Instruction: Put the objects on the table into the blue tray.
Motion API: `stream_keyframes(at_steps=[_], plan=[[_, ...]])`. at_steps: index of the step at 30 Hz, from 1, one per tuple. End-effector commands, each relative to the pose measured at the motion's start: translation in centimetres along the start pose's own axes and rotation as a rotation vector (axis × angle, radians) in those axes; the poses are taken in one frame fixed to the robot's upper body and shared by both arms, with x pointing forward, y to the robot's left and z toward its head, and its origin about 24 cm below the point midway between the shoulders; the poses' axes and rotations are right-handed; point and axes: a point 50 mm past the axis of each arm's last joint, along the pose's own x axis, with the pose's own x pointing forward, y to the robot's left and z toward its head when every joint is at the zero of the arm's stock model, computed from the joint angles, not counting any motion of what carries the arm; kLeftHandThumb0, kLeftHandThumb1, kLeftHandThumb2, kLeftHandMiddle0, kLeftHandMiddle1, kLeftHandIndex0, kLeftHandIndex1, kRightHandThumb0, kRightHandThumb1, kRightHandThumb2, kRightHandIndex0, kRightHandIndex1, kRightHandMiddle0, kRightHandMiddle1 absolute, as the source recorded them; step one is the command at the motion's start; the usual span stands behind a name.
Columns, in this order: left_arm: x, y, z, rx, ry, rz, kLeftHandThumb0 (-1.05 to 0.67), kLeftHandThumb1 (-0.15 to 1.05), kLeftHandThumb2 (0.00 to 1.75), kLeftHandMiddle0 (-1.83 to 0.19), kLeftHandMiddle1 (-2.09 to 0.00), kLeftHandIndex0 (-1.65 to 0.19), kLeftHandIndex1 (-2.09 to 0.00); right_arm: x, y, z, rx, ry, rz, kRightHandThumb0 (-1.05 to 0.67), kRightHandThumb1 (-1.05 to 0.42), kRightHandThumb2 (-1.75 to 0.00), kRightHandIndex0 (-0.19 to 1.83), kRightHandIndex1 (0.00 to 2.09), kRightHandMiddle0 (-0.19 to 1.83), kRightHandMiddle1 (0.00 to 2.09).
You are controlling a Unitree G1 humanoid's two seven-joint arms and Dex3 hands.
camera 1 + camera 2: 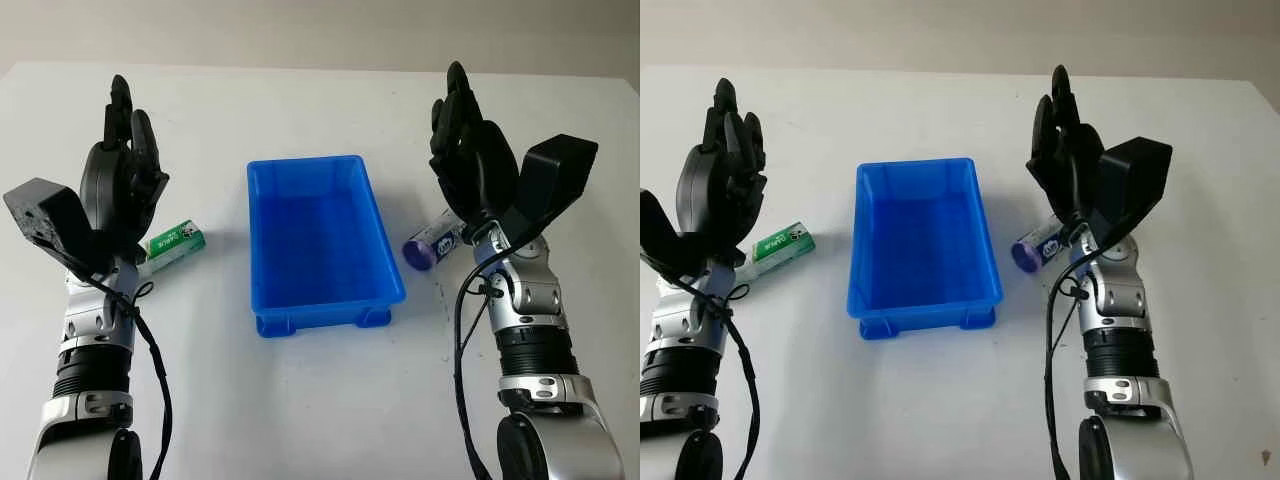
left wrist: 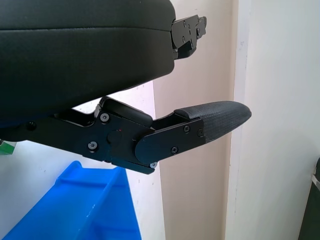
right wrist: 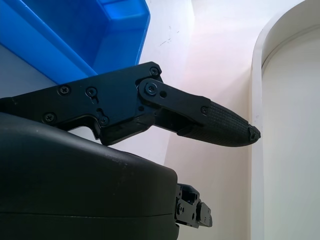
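Blue tray (image 1: 322, 240) sits between open hands — left hand (image 1: 120, 180), right hand (image 1: 470, 165) — holding nothing.

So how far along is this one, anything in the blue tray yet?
Nothing done: the blue tray holds nothing. Nothing in hand either; the left hand and right hand are raised and open. Still left: the green box beside the tray's left and the purple-capped bottle on its right.

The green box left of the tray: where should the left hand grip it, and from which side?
Grip the green box across its two long sides, near the middle, coming from above. It lies flat on the table beside the blue tray, partly under the open left hand, so a straight descent probably suits.
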Motion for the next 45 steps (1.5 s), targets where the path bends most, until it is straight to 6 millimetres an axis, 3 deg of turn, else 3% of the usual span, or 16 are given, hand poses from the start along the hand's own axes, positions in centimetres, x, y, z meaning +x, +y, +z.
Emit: stream_keyframes(at_steps=[1,14,23,34,35,38,45], plan=[[0.3,0.0,0.8,0.009,-0.031,-0.006,-0.76,1.05,0.71,0.19,0.0,0.19,0.0,-0.2,-0.1,0.4,-0.009,-0.021,0.003,-0.77,-1.05,-0.75,-0.19,0.0,-0.19,0.0],[0.6,0.1,0.7,0.025,-0.027,0.0,-0.76,1.05,0.72,0.19,0.0,0.19,0.0,0.2,-0.2,0.0,-0.01,-0.004,0.019,-0.76,-1.05,-0.76,-0.19,0.0,-0.19,0.0],[0.3,0.3,0.8,0.023,-0.027,-0.008,-0.77,1.05,0.72,0.19,0.0,0.19,0.0,-0.3,-2.1,2.0,-0.096,-0.065,0.07,-0.74,-1.05,-0.66,-0.19,0.0,-0.19,0.0],[0.8,-0.2,0.8,0.006,-0.024,-0.04,-0.77,1.05,0.7,0.19,0.0,0.19,0.0,-0.8,-6.0,6.0,-0.537,-0.009,0.133,-0.75,-1.05,-0.28,-0.19,0.01,-0.19,0.02],[0.8,-0.3,0.8,0.006,-0.023,-0.043,-0.77,1.05,0.69,0.19,0.0,0.19,0.0,-0.9,-6.3,6.6,-0.549,0.002,0.139,-0.7,-1.02,-0.17,-0.12,0.04,-0.11,0.05],[0.8,-0.4,0.7,0.004,-0.02,-0.041,-0.78,1.05,0.68,0.19,0.0,0.19,0.0,-0.9,-6.7,7.9,-0.585,0.025,0.167,-0.59,-0.94,-0.05,0.06,0.14,0.07,0.13],[0.7,-0.2,0.7,0.004,-0.009,-0.039,-0.77,1.05,0.68,0.19,0.0,0.19,0.0,-1.4,-6.3,8.8,-0.839,0.021,0.243,-0.45,-0.81,-0.04,0.34,0.22,0.3,0.17]])
